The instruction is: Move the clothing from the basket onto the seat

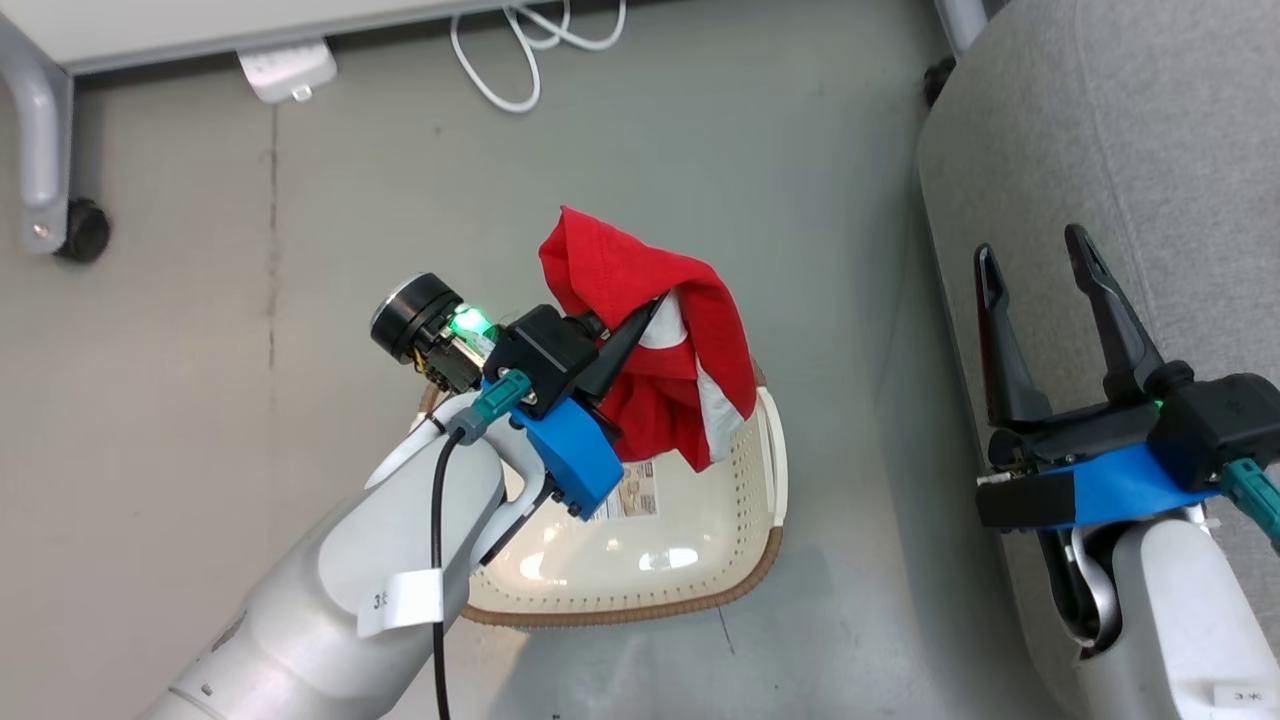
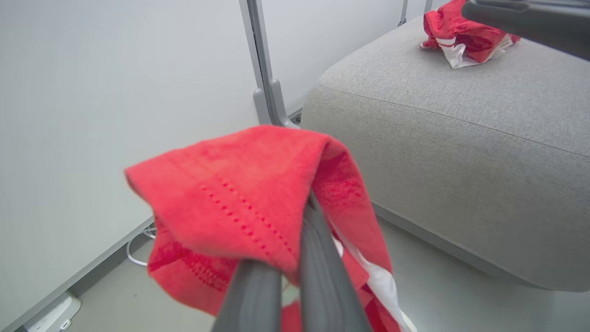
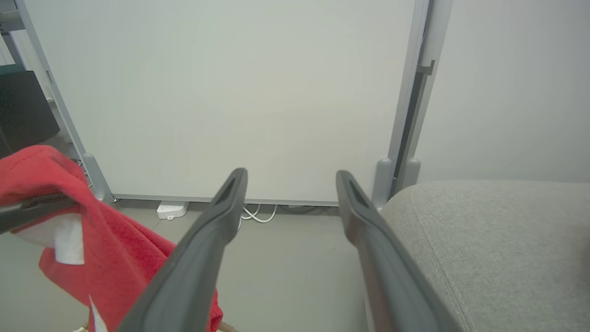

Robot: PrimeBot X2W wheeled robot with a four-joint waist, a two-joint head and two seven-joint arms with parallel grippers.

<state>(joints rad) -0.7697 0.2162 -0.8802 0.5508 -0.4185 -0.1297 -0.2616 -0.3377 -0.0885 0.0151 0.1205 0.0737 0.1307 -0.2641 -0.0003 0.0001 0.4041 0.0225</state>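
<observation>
My left gripper (image 1: 652, 306) is shut on a red garment (image 1: 610, 275) with white trim, which hangs above the far end of the cream basket (image 1: 768, 545). The basket's inside shows a paper label and no cloth. In the left wrist view the garment (image 2: 239, 193) drapes over my shut gripper (image 2: 308, 200). A second red garment (image 2: 465, 37) lies crumpled on top of the grey seat (image 2: 438, 138). My right gripper (image 1: 1030, 245) stands open over the seat's edge (image 1: 1100, 120), nothing between its fingers (image 3: 290, 175). The held garment (image 3: 115, 258) hangs to its left.
The basket sits on grey floor beside the seat (image 3: 498, 240). Behind it stands a white panel on grey legs with a caster (image 1: 80, 230), and a power strip (image 1: 287, 70) and white cable (image 1: 520, 60) lie at its foot.
</observation>
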